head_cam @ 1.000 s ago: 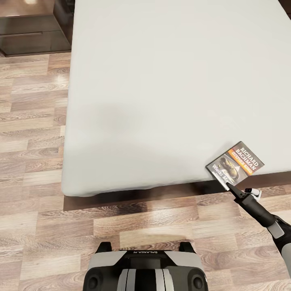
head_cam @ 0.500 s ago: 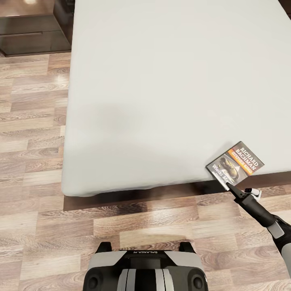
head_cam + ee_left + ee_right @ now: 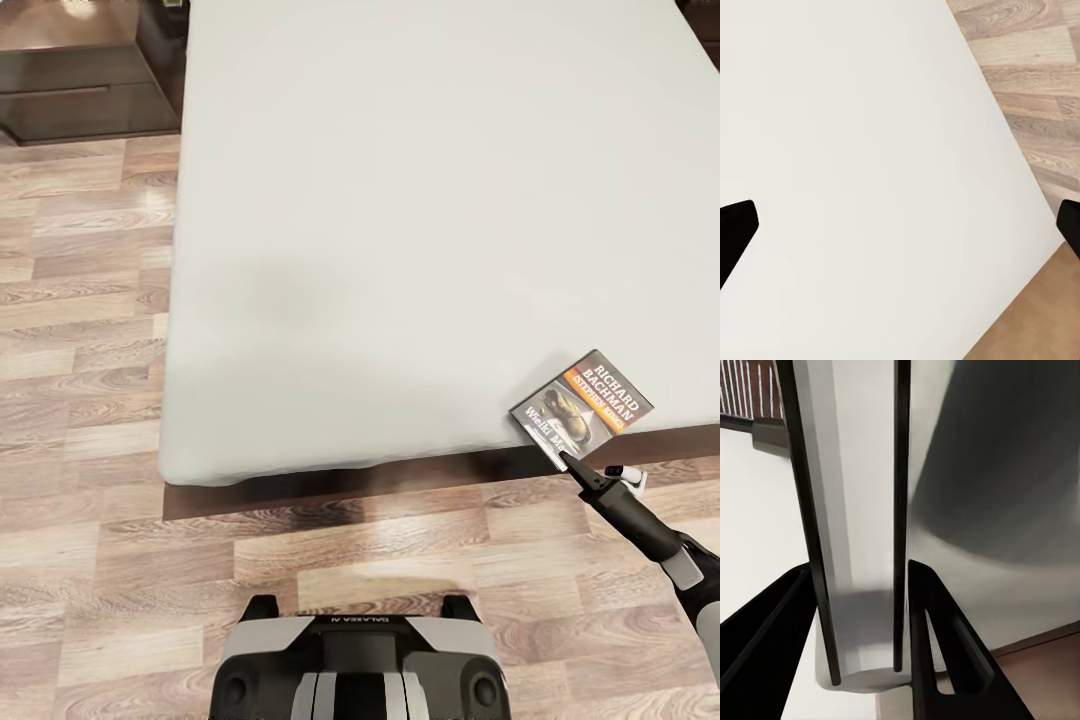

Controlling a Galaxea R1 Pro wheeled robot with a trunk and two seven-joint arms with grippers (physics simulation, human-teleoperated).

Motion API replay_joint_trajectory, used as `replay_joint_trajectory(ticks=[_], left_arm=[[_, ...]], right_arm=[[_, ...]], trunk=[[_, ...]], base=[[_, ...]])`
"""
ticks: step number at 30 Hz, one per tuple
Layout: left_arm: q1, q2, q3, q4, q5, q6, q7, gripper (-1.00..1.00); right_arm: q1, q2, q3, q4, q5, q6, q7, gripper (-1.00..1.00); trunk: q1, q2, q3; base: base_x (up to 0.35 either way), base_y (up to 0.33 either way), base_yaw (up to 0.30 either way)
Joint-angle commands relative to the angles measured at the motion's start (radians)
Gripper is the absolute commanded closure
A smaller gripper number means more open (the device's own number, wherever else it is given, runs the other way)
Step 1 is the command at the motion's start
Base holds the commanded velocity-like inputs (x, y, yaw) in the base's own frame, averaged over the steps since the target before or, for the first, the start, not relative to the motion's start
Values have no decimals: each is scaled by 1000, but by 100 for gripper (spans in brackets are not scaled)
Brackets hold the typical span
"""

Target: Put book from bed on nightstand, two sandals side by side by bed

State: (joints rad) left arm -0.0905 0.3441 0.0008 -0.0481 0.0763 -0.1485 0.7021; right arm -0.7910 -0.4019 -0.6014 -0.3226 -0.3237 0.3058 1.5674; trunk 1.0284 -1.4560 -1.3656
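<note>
The book (image 3: 583,405), dark with an orange band and white lettering, is held in the air at the right of the head view, jutting over the pale-grey mattress edge. My right gripper (image 3: 568,462) reaches up from the floor side and is shut on the book's near corner. In the right wrist view the book (image 3: 862,547) appears edge-on, white pages between dark covers, clamped between the black fingers (image 3: 937,645). My left gripper (image 3: 904,225) hangs open above the mattress (image 3: 870,135), its fingertips far apart. The sandals are out of view.
A dark-brown nightstand (image 3: 80,80) stands at the far left beside the bed. The dark wooden bed frame (image 3: 330,488) runs along the mattress foot. Wood-plank floor (image 3: 90,400) spreads left of and in front of the bed, where my base (image 3: 355,660) stands.
The whole head view has shifted slightly, so the camera moved. The book and my right gripper keep the same place relative to each other.
</note>
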Motion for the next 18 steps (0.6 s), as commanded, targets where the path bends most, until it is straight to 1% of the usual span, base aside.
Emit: replay_joint_trajectory(ticks=[1, 18], left_arm=[[0, 0, -1, 1, 8, -8, -1, -100], [0, 0, -1, 1, 8, -8, -3, -100]], right_arm=[[0, 0, -1, 1, 0, 10, 3, 100], [0, -1, 0, -3, 1, 9, 3, 100]], trunk=[[-4, 7, 3], [-69, 126, 56]], base=[[0, 0, 0], [0, 0, 0]])
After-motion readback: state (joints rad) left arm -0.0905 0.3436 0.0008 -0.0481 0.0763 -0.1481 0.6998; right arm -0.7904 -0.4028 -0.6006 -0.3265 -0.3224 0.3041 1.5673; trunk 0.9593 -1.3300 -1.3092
